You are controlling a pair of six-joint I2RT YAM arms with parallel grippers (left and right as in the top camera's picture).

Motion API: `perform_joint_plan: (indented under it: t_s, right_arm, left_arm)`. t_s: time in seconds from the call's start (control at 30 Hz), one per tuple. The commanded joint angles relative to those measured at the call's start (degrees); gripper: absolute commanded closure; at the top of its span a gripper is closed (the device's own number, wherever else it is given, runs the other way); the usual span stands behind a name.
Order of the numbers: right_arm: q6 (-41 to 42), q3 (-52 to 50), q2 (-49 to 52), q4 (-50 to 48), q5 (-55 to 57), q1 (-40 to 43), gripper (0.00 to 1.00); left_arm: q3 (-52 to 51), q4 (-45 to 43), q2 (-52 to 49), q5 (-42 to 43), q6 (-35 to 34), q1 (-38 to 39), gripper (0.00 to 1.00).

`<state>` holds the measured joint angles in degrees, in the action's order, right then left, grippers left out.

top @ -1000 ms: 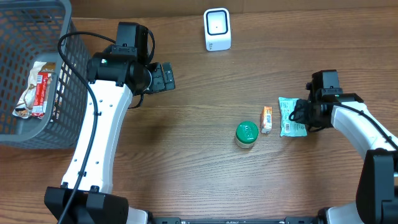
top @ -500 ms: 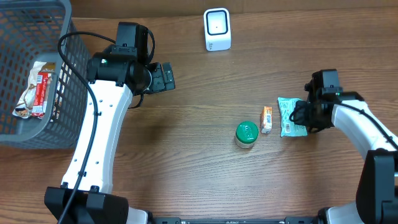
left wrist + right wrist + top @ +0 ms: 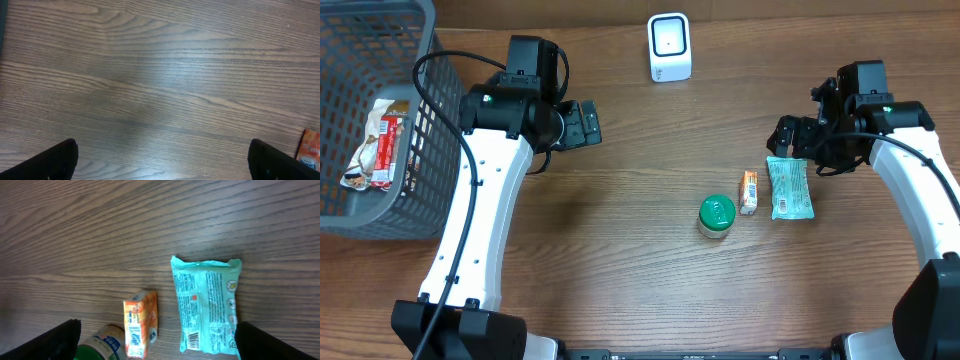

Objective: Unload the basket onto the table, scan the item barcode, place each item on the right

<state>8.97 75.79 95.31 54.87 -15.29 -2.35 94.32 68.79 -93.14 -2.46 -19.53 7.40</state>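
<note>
**While the packet is lying loose, the scan is waiting**

As the teal packet (image 3: 790,188) is lying flat on the table (image 3: 620,250), barcode up, just beside the orange box (image 3: 748,191), the right gripper (image 3: 792,140) is hovering above its scanner-side end, fingers spread, pinching nothing. The left gripper (image 3: 582,123) is idling, also spread. A careless grab risks covering the barcode, crumpling the wrapper or knocking the box.
</note>
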Motion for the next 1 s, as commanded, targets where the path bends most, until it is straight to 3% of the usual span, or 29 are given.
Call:
perform_joint_plan:
  t_s: [0.0, 0.97]
  right_arm:
    - [0.15, 0.46, -1.01, -0.31, -1.31, -0.31, 0.00]
    - [0.15, 0.46, -1.01, -0.31, -1.31, -0.31, 0.00]
  left_arm:
    - [0.66, -0.04, 0.24, -0.72, -0.17, 0.13, 0.00]
    - [0.66, -2.43, 0.20, 0.98, -0.15, 0.13, 0.01]
